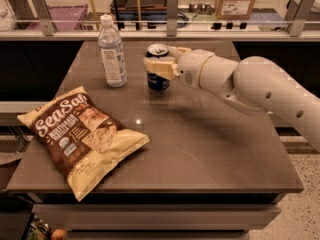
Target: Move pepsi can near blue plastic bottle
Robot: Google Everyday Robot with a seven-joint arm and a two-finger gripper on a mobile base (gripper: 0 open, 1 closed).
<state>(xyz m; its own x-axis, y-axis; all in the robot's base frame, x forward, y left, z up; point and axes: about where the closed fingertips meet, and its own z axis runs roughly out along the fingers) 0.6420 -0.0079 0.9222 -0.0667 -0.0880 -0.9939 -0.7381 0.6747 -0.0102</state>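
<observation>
The pepsi can (158, 80), dark blue with a silver top, stands upright at the back middle of the table, its base at the tabletop. My gripper (162, 63) reaches in from the right and is shut on the pepsi can, one pale finger across its front. The blue plastic bottle (112, 51), clear with a white cap and pale label, stands upright just left of the can with a small gap between them.
A brown and cream SeaSalt chip bag (82, 135) lies on the front left of the brown table (210, 149). My white arm (260, 89) spans the right side. A railing, a cardboard box (238, 0) and bins stand behind the table.
</observation>
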